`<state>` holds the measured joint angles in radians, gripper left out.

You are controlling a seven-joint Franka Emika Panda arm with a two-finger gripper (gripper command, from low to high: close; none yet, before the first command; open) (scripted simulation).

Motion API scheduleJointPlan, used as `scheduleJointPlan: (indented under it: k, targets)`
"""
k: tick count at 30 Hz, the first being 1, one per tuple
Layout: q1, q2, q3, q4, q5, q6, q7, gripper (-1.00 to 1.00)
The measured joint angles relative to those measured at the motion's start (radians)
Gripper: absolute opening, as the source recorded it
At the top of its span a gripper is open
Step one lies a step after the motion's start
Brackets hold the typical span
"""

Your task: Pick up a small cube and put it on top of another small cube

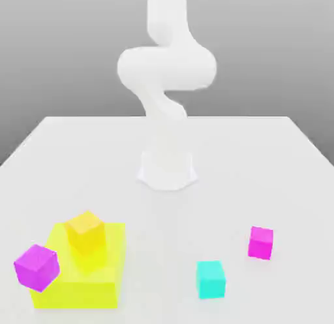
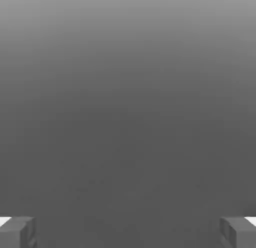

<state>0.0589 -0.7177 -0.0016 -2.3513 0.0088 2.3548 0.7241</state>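
Pink cube: 1; amber cube: 1, on 1 yellow block; tool spread, pinching nothing.

The arm was plain white all over, built of smooth, rounded, tube-like segments that bulged at the joints, with no cables, screws or markings to be made out on it. Its base was a wider white collar with a scalloped lower edge, sitting on the white table. In the hand view, the fingertips were blocky and grey, each with a small white patch on the outer upper corner.
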Motion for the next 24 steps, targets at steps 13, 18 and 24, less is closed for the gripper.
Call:
scheduleJointPlan:
  k: [13, 18, 24]
  targets:
    - [0.300, 0.487, 0.048, -0.289, 0.048, 0.317, -0.440, 0.00]
    - [0.394, 0.668, 0.095, -0.397, 0.022, 0.435, -0.572, 0.00]
    - [0.438, 0.886, 0.079, -0.431, -0.082, 0.597, -0.578, 0.00]
